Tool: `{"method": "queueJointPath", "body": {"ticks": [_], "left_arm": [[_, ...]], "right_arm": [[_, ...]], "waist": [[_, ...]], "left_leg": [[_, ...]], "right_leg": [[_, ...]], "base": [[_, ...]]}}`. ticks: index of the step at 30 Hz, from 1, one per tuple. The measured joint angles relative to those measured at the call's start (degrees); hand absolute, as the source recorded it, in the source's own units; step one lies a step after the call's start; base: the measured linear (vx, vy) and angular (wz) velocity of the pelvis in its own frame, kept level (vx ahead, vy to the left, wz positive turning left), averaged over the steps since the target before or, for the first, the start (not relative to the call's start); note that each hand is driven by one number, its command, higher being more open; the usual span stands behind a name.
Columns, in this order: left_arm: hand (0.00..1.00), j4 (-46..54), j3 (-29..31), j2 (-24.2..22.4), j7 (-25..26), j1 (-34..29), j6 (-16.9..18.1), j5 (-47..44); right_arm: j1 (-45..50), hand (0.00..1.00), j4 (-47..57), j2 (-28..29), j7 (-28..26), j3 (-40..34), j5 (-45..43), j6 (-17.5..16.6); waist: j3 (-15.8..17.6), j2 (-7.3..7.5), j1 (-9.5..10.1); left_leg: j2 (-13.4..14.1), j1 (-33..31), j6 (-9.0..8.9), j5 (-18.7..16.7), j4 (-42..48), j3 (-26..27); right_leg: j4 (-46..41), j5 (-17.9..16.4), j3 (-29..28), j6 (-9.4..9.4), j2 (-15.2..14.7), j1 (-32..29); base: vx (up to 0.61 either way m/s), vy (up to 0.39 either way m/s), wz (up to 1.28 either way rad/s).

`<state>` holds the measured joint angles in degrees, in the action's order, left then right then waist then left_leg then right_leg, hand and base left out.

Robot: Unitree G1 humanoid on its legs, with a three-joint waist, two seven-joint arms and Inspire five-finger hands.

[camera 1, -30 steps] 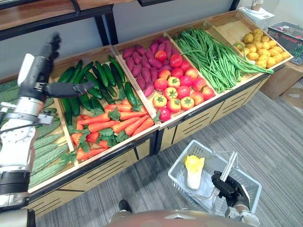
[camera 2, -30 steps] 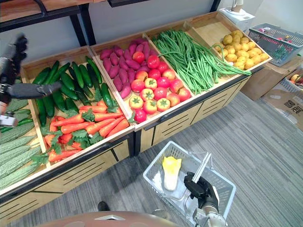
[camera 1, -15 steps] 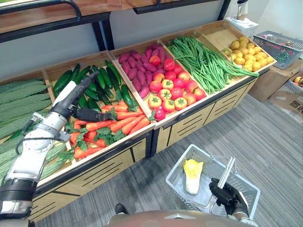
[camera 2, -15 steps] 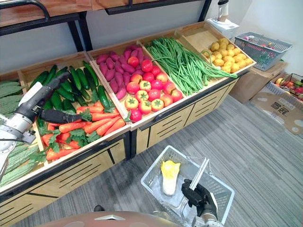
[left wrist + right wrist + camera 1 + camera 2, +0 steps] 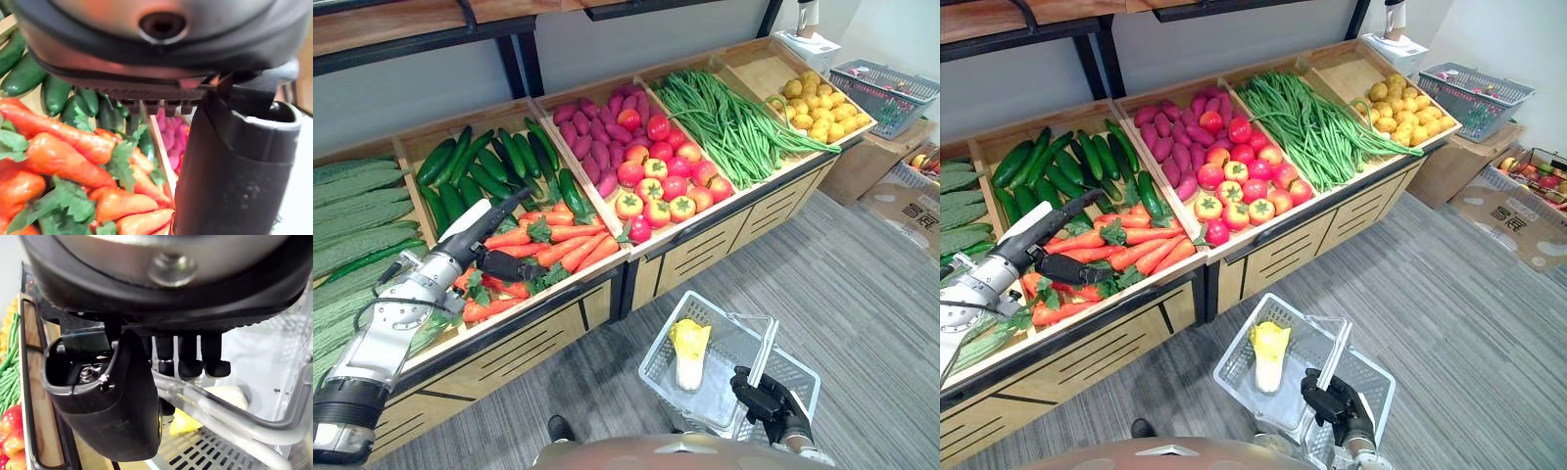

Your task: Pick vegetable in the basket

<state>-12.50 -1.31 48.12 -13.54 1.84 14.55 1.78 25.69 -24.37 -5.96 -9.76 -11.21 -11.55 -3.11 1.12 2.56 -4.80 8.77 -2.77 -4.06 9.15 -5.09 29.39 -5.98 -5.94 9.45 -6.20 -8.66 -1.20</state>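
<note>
Wooden bin lip (image 5: 558,294) is seen just nearside of the left robot hand (image 5: 475,247), w/ open grey floor (image 5: 862,294) beyond it, twd the right robot hand (image 5: 769,401). The left robot hand is held wide, fingers straight & thumb apart, low over the carrots (image 5: 570,250); contact can't be told. The right robot hand is curled round the basket handle (image 5: 220,416). A yellow cabbage (image 5: 688,343) is stood inside the basket (image 5: 664,331), just beside that hand.
</note>
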Motion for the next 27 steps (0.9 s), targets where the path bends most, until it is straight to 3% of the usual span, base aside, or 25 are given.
{"method": "queueJointPath", "body": {"ticks": [15, 27], "left_arm": [[1.00, -1.1, 0.0, -3.3, 2.3, 1.0, -0.9, 3.5], [1.00, -1.1, 7.0, -7.4, 8.8, 2.8, -0.9, 4.7]], "right_arm": [[-0.2, 0.00, 0.0, -0.1, 0.3, 0.1, 0.0, 0.0], [-0.4, 0.00, 0.0, -0.1, 1.5, 0.1, 0.1, -0.2]], "waist": [[1.3, 0.05, -0.20], [2.9, -0.59, 0.00]], "left_leg": [[0.0, -0.4, 0.03, 0.0, 0.1, 1.7], [0.0, -0.4, 0.05, 0.0, 0.1, 1.2]], "right_leg": [[0.2, 1.0, -1.9, -0.05, 0.0, -1.6], [0.4, 1.0, -1.4, -0.08, 0.0, -1.1]], "base": [[0.01, 0.017, -0.06], [0.01, 0.004, 0.01]]}}
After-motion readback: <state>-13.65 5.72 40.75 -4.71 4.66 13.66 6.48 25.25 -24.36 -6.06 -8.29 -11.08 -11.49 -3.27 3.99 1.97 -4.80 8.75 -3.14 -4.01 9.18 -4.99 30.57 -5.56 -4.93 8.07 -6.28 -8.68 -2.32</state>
